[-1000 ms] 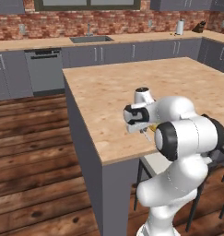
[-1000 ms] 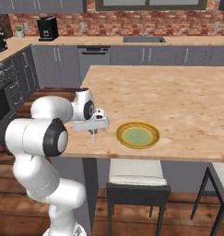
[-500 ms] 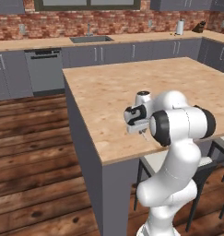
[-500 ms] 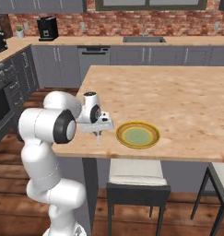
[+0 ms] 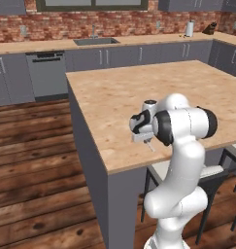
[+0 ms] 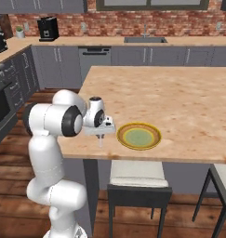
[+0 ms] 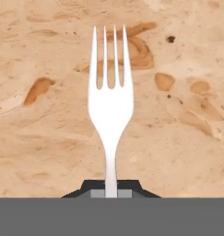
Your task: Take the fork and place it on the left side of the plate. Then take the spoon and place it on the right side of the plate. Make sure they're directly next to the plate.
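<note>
Wooden island counter (image 6: 179,102) filled mid-frame, brick wall behind. Gripper (image 6: 101,138) at centre-left of the right base view was clamped on the fork (image 7: 110,99), held just above the counter. Plate (image 6: 138,136) lay just right of it, nothing on it.

The fork (image 7: 110,103) is white, four-tined, its slim handle pinched at the end by the hand (image 7: 111,190), held just above the table (image 6: 189,107) near the front edge. The plate (image 6: 138,136), round with a yellow-gold rim and pale green centre, lies flat by that same front edge, just beside the fork.
</note>
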Robot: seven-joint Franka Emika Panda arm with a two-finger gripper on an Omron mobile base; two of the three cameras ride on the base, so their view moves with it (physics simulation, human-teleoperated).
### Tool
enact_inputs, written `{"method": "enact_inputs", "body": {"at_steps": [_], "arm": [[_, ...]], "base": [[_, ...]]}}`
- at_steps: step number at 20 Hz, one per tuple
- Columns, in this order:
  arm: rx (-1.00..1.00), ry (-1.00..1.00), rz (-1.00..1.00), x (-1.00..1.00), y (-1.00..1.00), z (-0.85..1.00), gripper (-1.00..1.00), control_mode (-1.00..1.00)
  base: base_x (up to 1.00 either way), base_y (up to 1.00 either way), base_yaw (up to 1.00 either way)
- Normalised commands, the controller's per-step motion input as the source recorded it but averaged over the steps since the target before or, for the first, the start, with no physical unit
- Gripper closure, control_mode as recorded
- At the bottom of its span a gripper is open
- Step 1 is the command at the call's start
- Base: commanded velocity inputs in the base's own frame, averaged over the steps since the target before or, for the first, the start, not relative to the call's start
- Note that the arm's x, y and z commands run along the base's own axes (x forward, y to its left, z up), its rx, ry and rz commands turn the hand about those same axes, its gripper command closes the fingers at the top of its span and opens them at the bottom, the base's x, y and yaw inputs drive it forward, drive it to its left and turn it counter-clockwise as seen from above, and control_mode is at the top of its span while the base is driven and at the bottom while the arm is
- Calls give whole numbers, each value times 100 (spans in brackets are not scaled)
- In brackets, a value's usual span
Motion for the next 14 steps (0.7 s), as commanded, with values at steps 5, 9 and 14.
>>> {"method": "enact_inputs", "body": {"at_steps": [5,9,14], "arm": [[3,0,0,30,0,-29,100,-100],[0,1,0,20,5,-25,-100,-100],[0,-2,2,-6,16,19,-100,-100]], "base": [[0,0,0],[0,0,0],[0,0,0]]}}
